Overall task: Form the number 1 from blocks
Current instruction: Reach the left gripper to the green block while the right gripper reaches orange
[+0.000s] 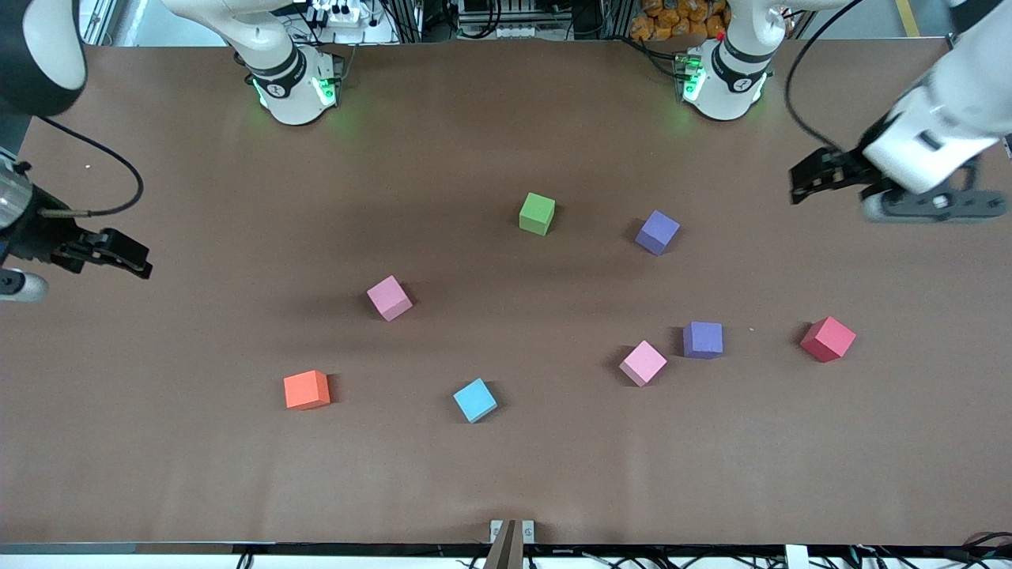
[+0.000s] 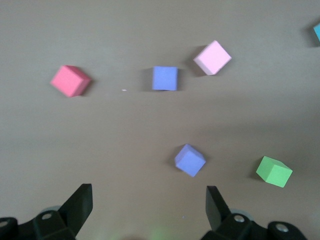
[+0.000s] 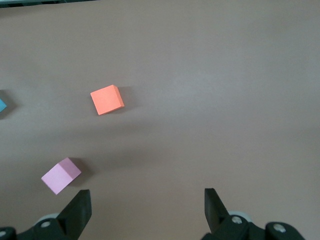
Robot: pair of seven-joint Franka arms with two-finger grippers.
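Blocks, eight, matte foam-like cubes, likely light and slightly yielding: the nearer purple block [image 2: 190,160] lies just ahead of your wide, empty left gripper [image 2: 148,200], the pink block [image 3: 60,175] beside your wide, empty right gripper [image 3: 147,202]; pinch two flat parallel faces, mid-height.

Robot lab, brown table [image 1: 506,474], cabling

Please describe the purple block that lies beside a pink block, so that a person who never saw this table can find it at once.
Start from the red block toward the left arm's end of the brown table. Going toward the middle, the next cube is this purple block, with a pink block close beside it but apart. The other purple block lies farther from the front camera, near the green block.
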